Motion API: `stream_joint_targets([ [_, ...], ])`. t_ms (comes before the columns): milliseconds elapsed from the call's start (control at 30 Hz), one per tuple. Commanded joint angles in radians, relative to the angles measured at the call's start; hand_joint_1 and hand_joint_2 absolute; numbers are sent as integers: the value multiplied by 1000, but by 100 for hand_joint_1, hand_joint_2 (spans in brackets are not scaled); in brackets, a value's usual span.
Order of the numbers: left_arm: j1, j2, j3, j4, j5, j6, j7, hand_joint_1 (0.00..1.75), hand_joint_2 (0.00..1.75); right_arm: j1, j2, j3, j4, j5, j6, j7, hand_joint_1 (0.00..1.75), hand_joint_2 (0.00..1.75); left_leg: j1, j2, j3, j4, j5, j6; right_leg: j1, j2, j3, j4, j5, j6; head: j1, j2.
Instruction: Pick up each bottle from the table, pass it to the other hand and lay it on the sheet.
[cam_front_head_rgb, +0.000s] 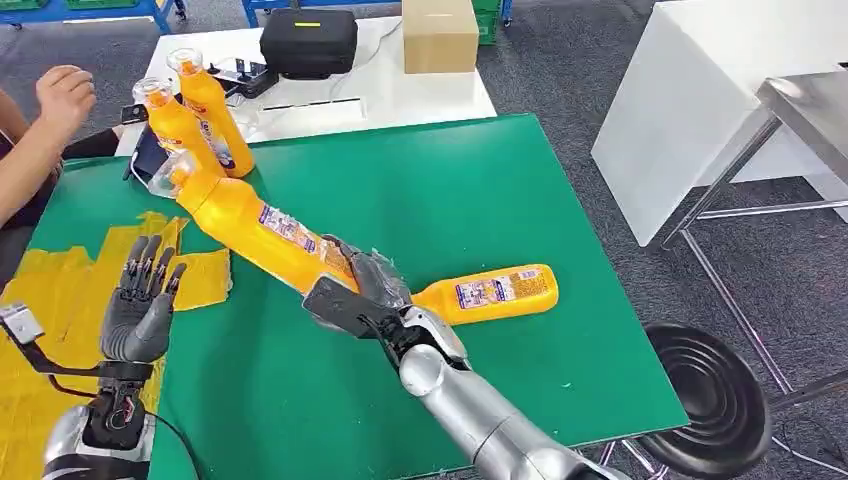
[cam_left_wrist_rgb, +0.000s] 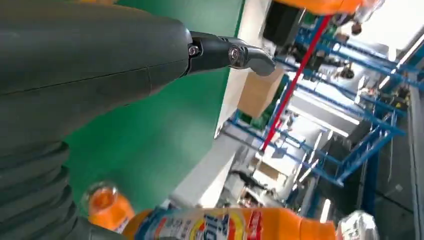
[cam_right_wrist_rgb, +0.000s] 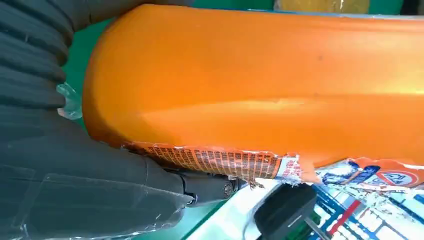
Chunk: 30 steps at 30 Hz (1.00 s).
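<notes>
Head view looks down on a green surface (cam_front_head_rgb: 480, 200), with a white table (cam_front_head_rgb: 330, 95) beyond its far edge. A crumpled yellow sheet (cam_front_head_rgb: 60, 290) lies on the surface beneath and behind the left hand (cam_front_head_rgb: 140, 305). That hand is raised upright, palm side toward the middle of the surface, fingers apart and holding nothing.

The right hand (cam_front_head_rgb: 360, 290) grips the held bottle (cam_front_head_rgb: 250, 220) around its lower body, lifted off the surface and tilted so its clear cap points up and away toward the left hand's far side. In the right wrist view the bottle's orange body (cam_right_wrist_rgb: 260, 80) lies right against the hand (cam_right_wrist_rgb: 80, 170), its torn label visible along the edge. In the left wrist view the same bottle (cam_left_wrist_rgb: 240, 225) passes just beside the left hand (cam_left_wrist_rgb: 85, 75), apart from it.

A second bottle (cam_front_head_rgb: 490, 292) lies flat on the surface just past the right hand, on its outer side. Two standing bottles (cam_front_head_rgb: 195, 115) are upright at the far edge, beyond the left hand.

A black case (cam_front_head_rgb: 308, 42) and a cardboard box (cam_front_head_rgb: 440, 35) sit on the white table. A person's hand (cam_front_head_rgb: 62, 95) hovers at the far left, well beyond the left hand.
</notes>
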<state>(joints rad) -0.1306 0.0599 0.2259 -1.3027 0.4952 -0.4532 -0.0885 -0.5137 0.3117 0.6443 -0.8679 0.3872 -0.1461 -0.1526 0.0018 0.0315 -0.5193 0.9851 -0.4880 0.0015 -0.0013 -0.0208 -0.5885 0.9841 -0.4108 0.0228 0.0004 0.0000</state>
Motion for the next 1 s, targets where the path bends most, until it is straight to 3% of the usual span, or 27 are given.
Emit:
stream_joint_targets([
  [33, 28, 33, -111, -6, 158, -85, 52, 0, 175, -69, 22, 66, 101, 22, 43, 12, 175, 175, 1, -3, 1, 0, 0, 0, 1, 2, 2, 0, 0, 0, 0, 0],
  [767, 57, 52, -159, -8, 296, -105, 92, 0, 175, -46, 37, 272, 125, -23, 71, 39, 175, 175, 1, -3, 2, -1, 0, 0, 1, 1, 3, -1, -1, 0, 0, 0],
  [1000, 46, 53, -167, -2, 282, -86, 92, 0, 175, -1, 37, 474, 124, -110, 69, 54, 175, 175, 2, -4, 4, -2, -1, -1, 1, 1, 5, -2, -1, 0, 0, 0],
])
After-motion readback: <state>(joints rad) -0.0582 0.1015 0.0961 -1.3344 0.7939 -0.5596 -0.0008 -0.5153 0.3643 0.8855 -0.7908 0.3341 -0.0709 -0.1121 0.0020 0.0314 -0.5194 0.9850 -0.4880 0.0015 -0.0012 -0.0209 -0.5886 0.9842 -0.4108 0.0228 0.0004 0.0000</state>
